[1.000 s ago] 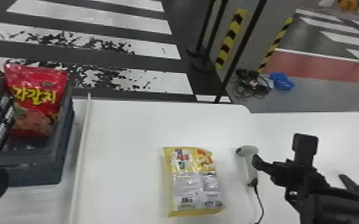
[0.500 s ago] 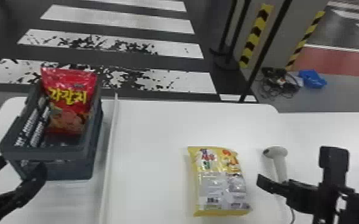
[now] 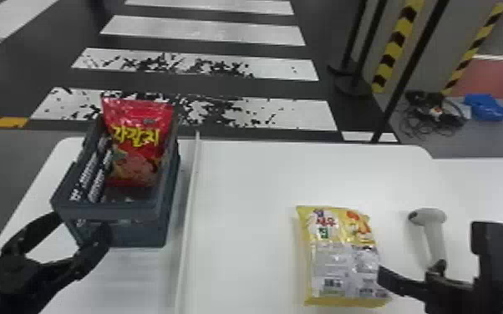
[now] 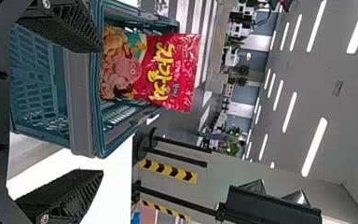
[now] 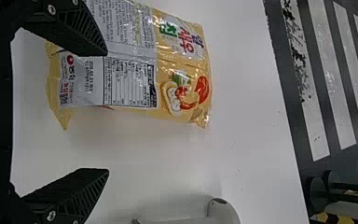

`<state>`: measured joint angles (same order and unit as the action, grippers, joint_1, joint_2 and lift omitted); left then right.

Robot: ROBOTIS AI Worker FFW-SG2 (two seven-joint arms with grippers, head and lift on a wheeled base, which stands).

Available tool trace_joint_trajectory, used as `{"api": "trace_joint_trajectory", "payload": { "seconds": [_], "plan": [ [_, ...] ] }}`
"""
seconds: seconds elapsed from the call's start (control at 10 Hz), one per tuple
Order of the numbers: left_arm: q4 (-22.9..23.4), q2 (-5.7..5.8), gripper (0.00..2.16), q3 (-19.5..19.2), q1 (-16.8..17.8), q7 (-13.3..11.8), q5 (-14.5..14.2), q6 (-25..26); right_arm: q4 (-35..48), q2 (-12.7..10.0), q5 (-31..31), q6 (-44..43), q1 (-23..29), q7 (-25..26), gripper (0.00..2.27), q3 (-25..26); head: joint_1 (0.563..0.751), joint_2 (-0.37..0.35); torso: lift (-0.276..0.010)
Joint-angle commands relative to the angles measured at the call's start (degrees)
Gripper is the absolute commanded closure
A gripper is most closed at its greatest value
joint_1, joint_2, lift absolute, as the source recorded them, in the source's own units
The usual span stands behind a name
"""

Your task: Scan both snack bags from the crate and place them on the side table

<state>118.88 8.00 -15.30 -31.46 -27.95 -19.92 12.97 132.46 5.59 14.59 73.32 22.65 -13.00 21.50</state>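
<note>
My left tool (image 3: 82, 227) stands open at the lower left of the frame, its fingers spread with nothing between them, close by the near wall of the crate (image 3: 140, 231); whether a finger touches that wall I cannot tell. My right tool (image 3: 436, 254) is open too, at the lower right, its fingers apart and holding nothing.

The crate sits at the left of the frame on the white worktop (image 3: 255, 200), whose far edge crosses mid-frame and whose left edge slants toward the lower left. Just right of the crate runs a pale raised strip (image 3: 189, 208) — past it, I have a broad stretch of bare white surface as far as the yellow snack bag (image 3: 342, 254).

The red snack bag (image 3: 138, 146) stands upright in the far part of the crate, its top poking above the rim. It is glossy and puffed, with bold yellow lettering and a snack picture low on its front. The yellow bag lies flat at lower right of centre, silvery printed panels facing up, film wrinkled — the white scanner (image 3: 433, 238) lies near it, to its right.
</note>
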Motion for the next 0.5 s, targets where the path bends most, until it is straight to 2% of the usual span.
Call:
{"api": "trace_joint_trajectory", "payload": {
  "seconds": [0.0, 0.4],
  "plan": [
    [0.0, 0.00, 0.07, 0.1, 0.1, 0.0, 0.1, 0.0, -0.1, 0.0, -0.3, 0.1, 0.0, 0.0, 0.11, 0.4, 0.695, -0.085, -0.095],
    [-0.1, -0.09, 0.07, 0.3, 0.1, 0.1, 0.1, 0.0, -3.7, 0.3, 0.2, 0.8, -1.8, -2.6, 0.11, 0.1, 0.695, -0.091, -0.095]
  ]
}}
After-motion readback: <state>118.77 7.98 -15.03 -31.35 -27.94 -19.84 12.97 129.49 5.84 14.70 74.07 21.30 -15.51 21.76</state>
